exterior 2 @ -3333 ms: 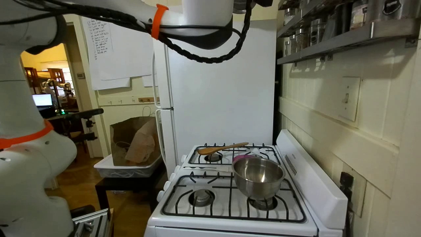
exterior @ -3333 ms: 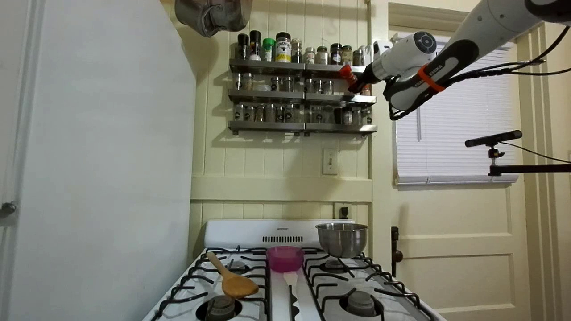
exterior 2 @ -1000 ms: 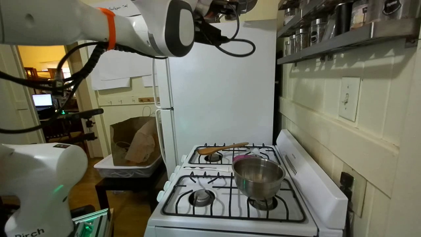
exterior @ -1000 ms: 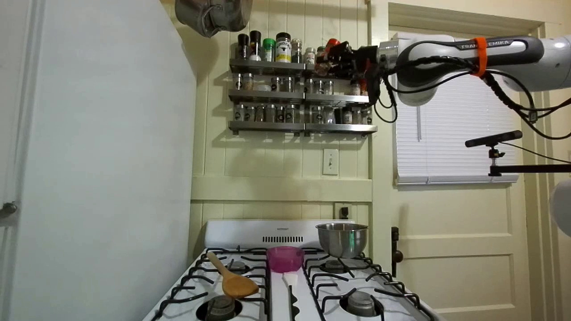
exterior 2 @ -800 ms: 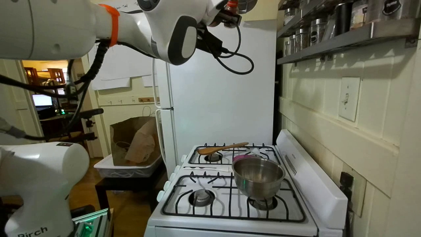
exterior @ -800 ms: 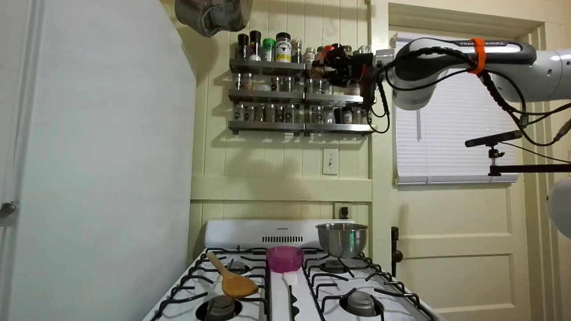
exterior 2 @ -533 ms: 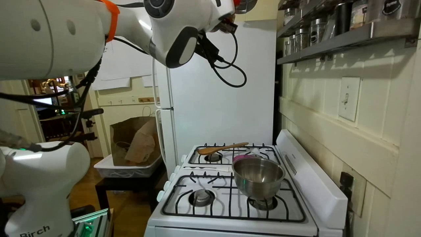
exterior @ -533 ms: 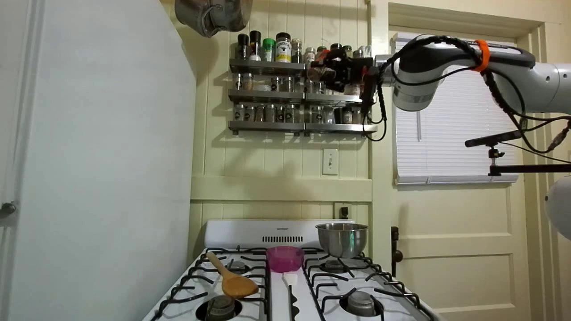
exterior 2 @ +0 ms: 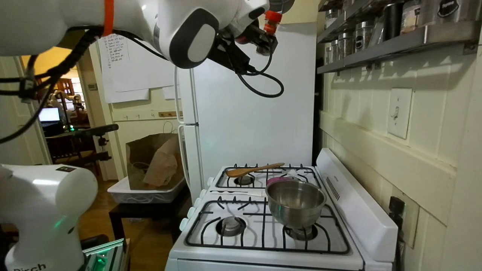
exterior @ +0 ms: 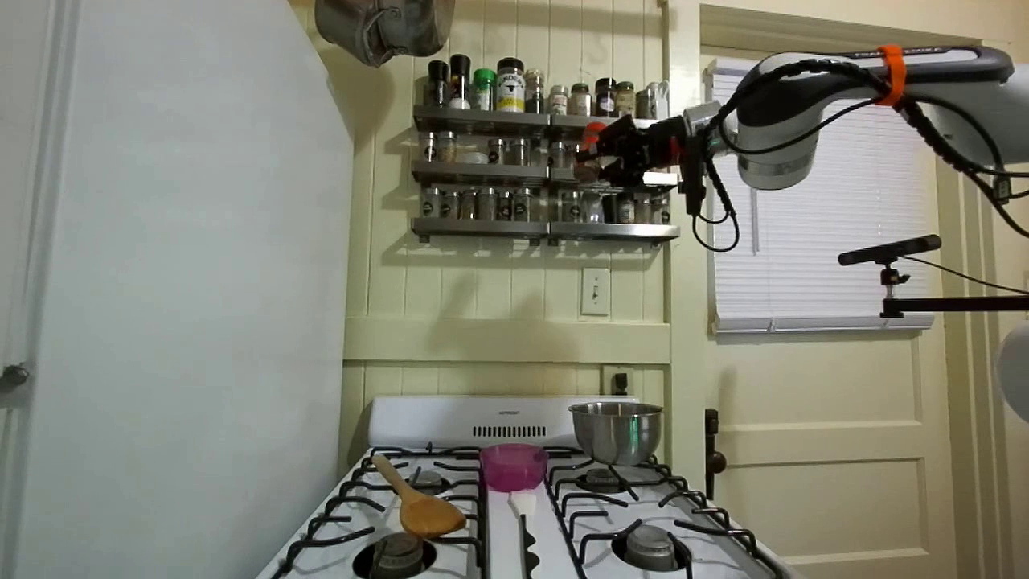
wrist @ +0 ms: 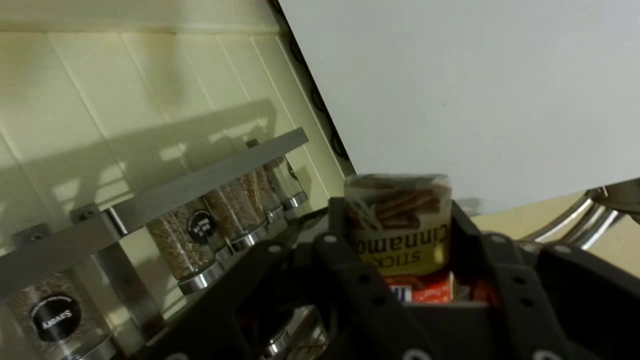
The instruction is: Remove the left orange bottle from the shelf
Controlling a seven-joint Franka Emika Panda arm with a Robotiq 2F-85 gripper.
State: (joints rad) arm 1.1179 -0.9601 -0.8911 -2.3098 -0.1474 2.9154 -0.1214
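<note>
The orange bottle, a clear jar with an orange-red cap and a cinnamon stick label, hangs in the air, nearly upright with its cap on top. My gripper is shut on it, one finger on each side of the glass. In an exterior view a gap shows between the bottle and the metal shelf. Seen from the front, the bottle and gripper cover part of the shelf's right half. Several jars stand on its tiers, and some are hidden behind the gripper.
Below is the stove with a steel bowl, a pink bowl, a wooden spoon and a light-headed utensil. A pot hangs at upper left beside the fridge. A camera on a stand is at right.
The bottle, held throughout, was tipped sideways about three seconds ago and stands nearly upright now. Over the last second the gripper has lowered it.
</note>
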